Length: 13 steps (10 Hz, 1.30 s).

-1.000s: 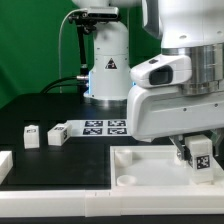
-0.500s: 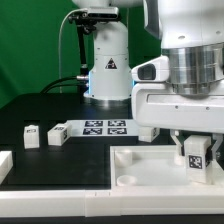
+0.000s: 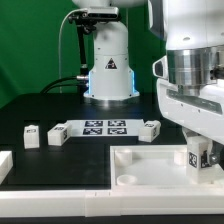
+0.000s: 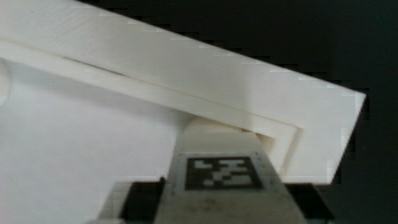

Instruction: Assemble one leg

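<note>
My gripper (image 3: 198, 150) is shut on a leg (image 3: 197, 158), a stubby white post with a black-and-white tag. It holds the leg upright at the near right corner of the white tabletop (image 3: 150, 168). In the wrist view the leg (image 4: 224, 160) stands between my dark fingers (image 4: 143, 200), its far end against the tabletop's raised corner rim (image 4: 294, 120); the hole under it is hidden. Three more legs lie on the black table: two (image 3: 31, 136) (image 3: 57, 133) at the exterior view's left and one (image 3: 150, 128) by the marker board.
The marker board (image 3: 105, 127) lies flat behind the tabletop. The robot base (image 3: 108, 70) stands behind it. A white part (image 3: 4, 165) sits at the exterior view's left edge. A round hole (image 3: 126, 180) shows in the tabletop's near corner.
My wrist has turned and shifted toward the exterior view's right with the leg still held at the tabletop's corner. The leg by the marker board has come into view.
</note>
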{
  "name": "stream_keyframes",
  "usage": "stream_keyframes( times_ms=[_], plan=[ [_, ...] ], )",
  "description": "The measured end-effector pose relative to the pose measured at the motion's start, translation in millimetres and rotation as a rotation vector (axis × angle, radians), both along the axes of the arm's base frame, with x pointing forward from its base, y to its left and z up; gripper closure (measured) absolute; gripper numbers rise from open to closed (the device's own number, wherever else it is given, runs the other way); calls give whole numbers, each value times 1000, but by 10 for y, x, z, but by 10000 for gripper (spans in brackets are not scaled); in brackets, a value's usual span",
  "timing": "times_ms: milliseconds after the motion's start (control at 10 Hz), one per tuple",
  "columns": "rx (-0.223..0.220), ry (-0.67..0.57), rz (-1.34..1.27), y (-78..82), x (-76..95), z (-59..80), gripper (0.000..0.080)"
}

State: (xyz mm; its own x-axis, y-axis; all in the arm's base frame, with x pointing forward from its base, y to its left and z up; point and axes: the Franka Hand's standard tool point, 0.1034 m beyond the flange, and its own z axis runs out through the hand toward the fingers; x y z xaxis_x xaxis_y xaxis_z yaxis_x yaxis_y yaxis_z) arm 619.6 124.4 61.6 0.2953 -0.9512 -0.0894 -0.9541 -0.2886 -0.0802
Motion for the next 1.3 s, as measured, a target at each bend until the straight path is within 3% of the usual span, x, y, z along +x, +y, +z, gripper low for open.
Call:
stream_keyframes(
  times_ms=[400, 500, 600, 1300],
  plan=[
    [3, -4, 35, 19, -3, 2, 463],
    [-1, -14, 124, 25, -3, 8, 255],
    [-7, -27, 230, 19, 0, 12, 180],
    [-62, -104, 1148, 6, 12, 46, 150]
  ],
)
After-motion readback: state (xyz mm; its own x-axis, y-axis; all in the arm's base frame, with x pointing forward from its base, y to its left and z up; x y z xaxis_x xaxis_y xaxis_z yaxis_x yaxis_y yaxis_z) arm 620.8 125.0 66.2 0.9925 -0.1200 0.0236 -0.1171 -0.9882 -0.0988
